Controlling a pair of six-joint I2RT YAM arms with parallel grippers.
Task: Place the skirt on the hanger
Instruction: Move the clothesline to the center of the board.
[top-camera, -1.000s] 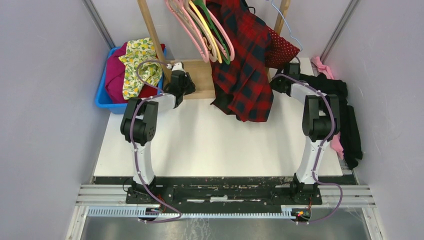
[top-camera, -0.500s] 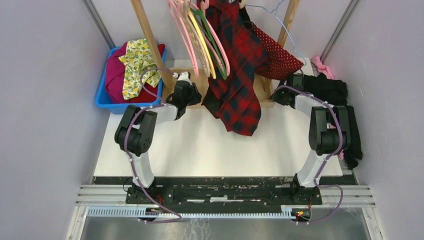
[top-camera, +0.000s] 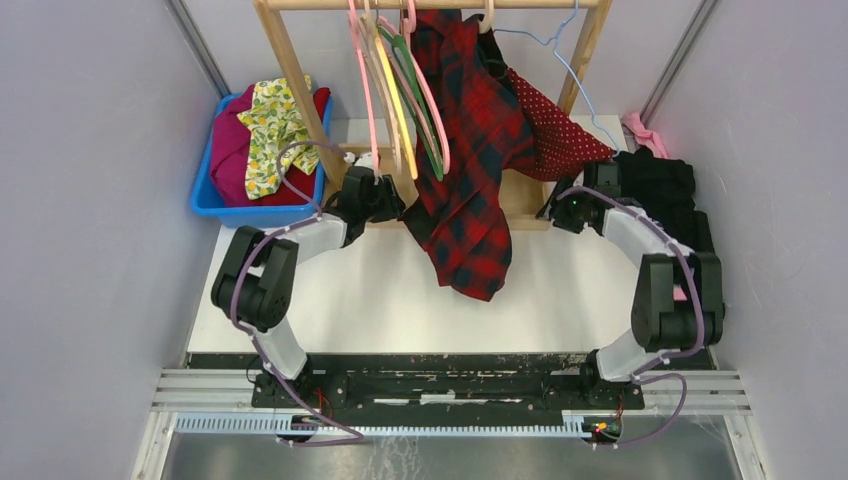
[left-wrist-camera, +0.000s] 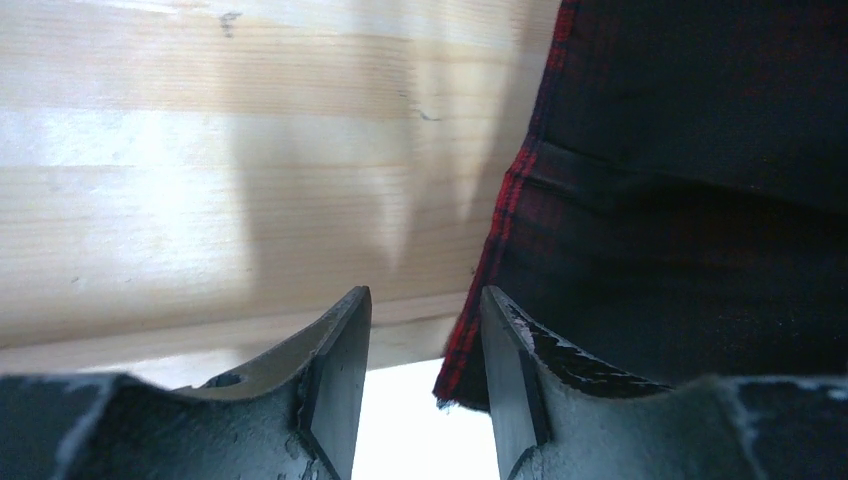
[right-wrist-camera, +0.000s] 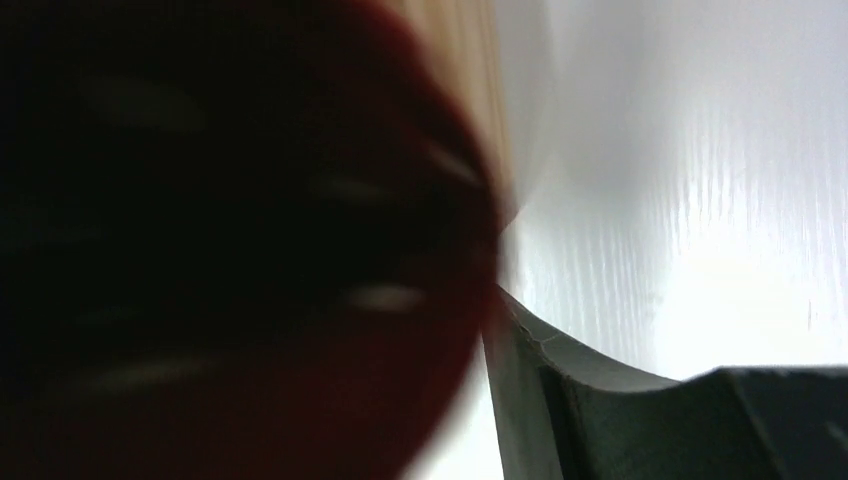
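Upper left, a blue bin (top-camera: 205, 205) holds a magenta cloth (top-camera: 230, 150) and a lemon-print cloth (top-camera: 270, 130). A white table (top-camera: 400, 290) sits between grey walls (top-camera: 90, 200), with a wooden rack (top-camera: 290, 70) at its far edge. The skirt (top-camera: 545, 125) hangs at the rack's upper right by the thin hanger (top-camera: 582, 88), just above the right gripper (top-camera: 562, 205) (cloth blurs its wrist view, so I cannot tell its grip). The left gripper (left-wrist-camera: 425, 300) is spread and empty beside the plaid garment (top-camera: 470, 180).
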